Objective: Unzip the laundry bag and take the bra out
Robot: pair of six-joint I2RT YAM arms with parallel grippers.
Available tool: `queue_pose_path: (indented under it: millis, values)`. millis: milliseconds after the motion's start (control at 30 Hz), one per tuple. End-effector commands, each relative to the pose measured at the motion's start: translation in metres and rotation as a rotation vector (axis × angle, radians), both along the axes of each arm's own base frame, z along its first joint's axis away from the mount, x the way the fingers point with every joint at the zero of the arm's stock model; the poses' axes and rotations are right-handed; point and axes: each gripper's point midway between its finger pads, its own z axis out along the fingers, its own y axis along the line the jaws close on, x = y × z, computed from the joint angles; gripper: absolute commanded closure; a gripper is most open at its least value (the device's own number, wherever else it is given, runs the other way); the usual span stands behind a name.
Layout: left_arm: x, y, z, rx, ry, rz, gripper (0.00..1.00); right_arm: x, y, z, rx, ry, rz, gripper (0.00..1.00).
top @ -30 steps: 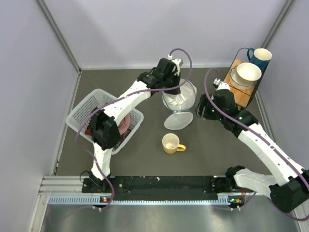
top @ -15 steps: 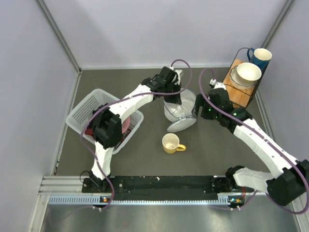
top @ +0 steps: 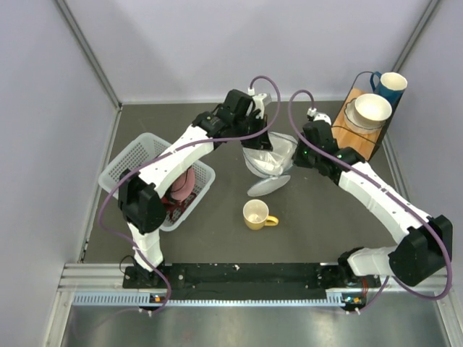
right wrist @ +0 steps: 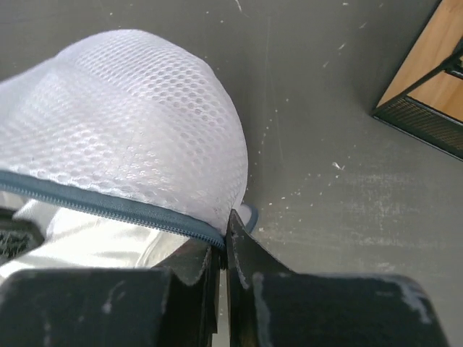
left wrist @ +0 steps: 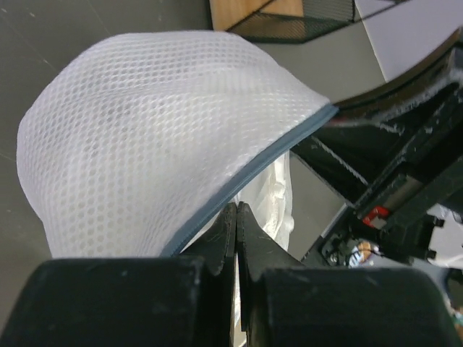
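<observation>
Pale lavender walls (top: 217, 43) close off 3 sides of a dark grey, scuffed tabletop (top: 318, 231). On its left stands a white lattice basket (top: 126, 163) with something pinkish inside. A yellow mug (top: 255, 214) sits near the middle. At the far right a wooden stand (top: 358, 134) carries a white bowl (top: 372, 108) and a blue mug (top: 391, 85).

The laundry bag (top: 269, 155) is at mid-tabletop, just beyond the yellow mug and between the 2 arms. It gapes open: 1 half is turned up like a bowl, and the other disc hangs tilted below it, toward the mug. The left claw (top: 255, 137) meets the white fabric in its opening and the right claw (top: 295, 155) its right rim.

From above, the fingertips are too small to read — the wrist views settle it. In the left wrist view, the left claw (left wrist: 236, 238) is pinched tight on the white fabric in the bag's (left wrist: 145, 137) opening. In the right wrist view, the right claw (right wrist: 226, 238) is likewise clamped on the grey trim under the mesh dome (right wrist: 130, 130), and the white fabric (right wrist: 94, 238) lies beneath it. This view also shows the scratches on the tabletop — and a corner of the wooden stand (right wrist: 434, 79).
</observation>
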Motion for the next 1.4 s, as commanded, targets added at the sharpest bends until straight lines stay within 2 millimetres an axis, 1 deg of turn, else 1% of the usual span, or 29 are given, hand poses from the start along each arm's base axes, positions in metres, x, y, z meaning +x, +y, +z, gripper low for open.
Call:
queue_pose_path:
  millis: [0,67,133,233,267,300,333,367,433,467,500,533,567,600,633,667,733,833,867,933,1000,1033,1067,1100,1133,1167,1200,1267,1367]
  values:
    - [-0.027,0.000,0.020,-0.084,0.032,-0.159,1.00,0.020,-0.009,0.029,-0.015,-0.110,-0.052,1.00]
    - [-0.033,0.000,0.014,-0.073,0.051,-0.205,1.00,0.024,-0.009,0.032,-0.035,-0.120,-0.048,1.00]
    - [-0.045,-0.005,0.016,-0.110,0.081,-0.276,1.00,0.031,-0.008,0.029,-0.062,-0.110,-0.035,1.00]
    - [-0.058,-0.007,0.033,-0.180,0.091,-0.344,1.00,0.038,-0.003,0.018,-0.080,-0.077,-0.023,1.00]
    - [-0.060,-0.008,0.048,-0.227,0.070,-0.357,1.00,0.039,-0.002,0.015,-0.082,-0.071,-0.022,1.00]
    - [-0.060,-0.005,0.051,-0.257,0.074,-0.365,1.00,0.039,0.000,0.014,-0.077,-0.066,-0.018,1.00]
    - [-0.064,-0.003,0.060,-0.299,0.081,-0.395,1.00,0.040,0.001,0.012,-0.075,-0.059,-0.016,1.00]
    - [-0.065,-0.001,0.077,-0.349,0.061,-0.396,1.00,0.040,0.003,0.012,-0.068,-0.056,-0.012,1.00]
    - [-0.057,0.013,0.081,-0.398,0.078,-0.373,1.00,0.040,0.004,0.014,-0.060,-0.060,-0.008,1.00]
    - [-0.062,0.021,0.099,-0.453,0.104,-0.371,1.00,0.040,0.005,0.014,-0.060,-0.059,-0.005,1.00]
    - [-0.050,0.029,0.118,-0.519,0.016,-0.370,1.00,0.040,0.005,0.015,-0.056,-0.060,-0.005,1.00]
    - [-0.047,0.035,0.110,-0.548,0.041,-0.352,1.00,0.040,0.006,0.016,-0.054,-0.060,-0.001,1.00]
    - [-0.053,0.042,0.126,-0.604,0.100,-0.332,1.00,0.039,0.007,0.016,-0.048,-0.059,0.007,1.00]
    - [-0.047,0.049,0.131,-0.644,0.081,-0.315,1.00,0.039,0.008,0.016,-0.039,-0.057,0.005,1.00]
    - [-0.045,0.051,0.140,-0.690,0.013,-0.330,1.00,0.038,0.011,0.016,-0.030,-0.053,0.012,1.00]
    - [-0.047,0.053,0.146,-0.723,0.050,-0.312,1.00,0.037,0.011,0.016,-0.022,-0.050,0.014,1.00]
    - [-0.043,0.056,0.157,-0.761,0.011,-0.302,1.00,0.036,0.016,0.016,0.002,-0.043,0.024,1.00]
    - [-0.035,0.065,0.165,-0.825,0.042,-0.249,1.00,0.034,0.016,0.016,0.005,-0.042,0.028,1.00]
    - [-0.039,0.069,0.179,-0.891,0.033,-0.263,1.00,0.034,0.016,0.016,0.004,-0.042,0.027,1.00]
    - [-0.037,0.074,0.193,-0.950,0.021,-0.262,1.00,0.034,0.016,0.014,0.002,-0.036,0.027,1.00]
    - [-0.040,0.074,0.206,-1.014,0.026,-0.285,1.00,0.034,0.019,0.013,0.016,-0.030,0.032,1.00]
    - [-0.037,0.075,0.212,-1.052,0.023,-0.276,1.00,0.035,0.021,0.011,0.022,-0.023,0.033,1.00]
    - [-0.034,0.074,0.212,-1.093,0.088,-0.269,1.00,0.034,0.025,0.010,0.040,-0.013,0.044,1.00]
    - [-0.041,0.076,0.221,-1.131,0.046,-0.314,1.00,0.036,0.029,0.012,0.066,-0.017,0.044,1.00]
    - [-0.042,0.075,0.225,-1.159,0.054,-0.325,1.00,0.036,0.032,0.013,0.081,-0.017,0.049,1.00]
    - [-0.041,0.071,0.223,-1.184,0.103,-0.333,1.00,0.036,0.037,0.011,0.101,-0.008,0.063,1.00]
    - [-0.045,0.070,0.223,-1.196,0.102,-0.353,1.00,0.037,0.039,0.013,0.115,-0.011,0.060,1.00]
    - [-0.045,0.063,0.215,-1.209,0.146,-0.348,1.00,0.039,0.041,0.012,0.116,-0.007,0.064,1.00]
    - [-0.054,0.054,0.215,-1.214,0.152,-0.377,1.00,0.041,0.043,0.012,0.114,-0.007,0.069,1.00]
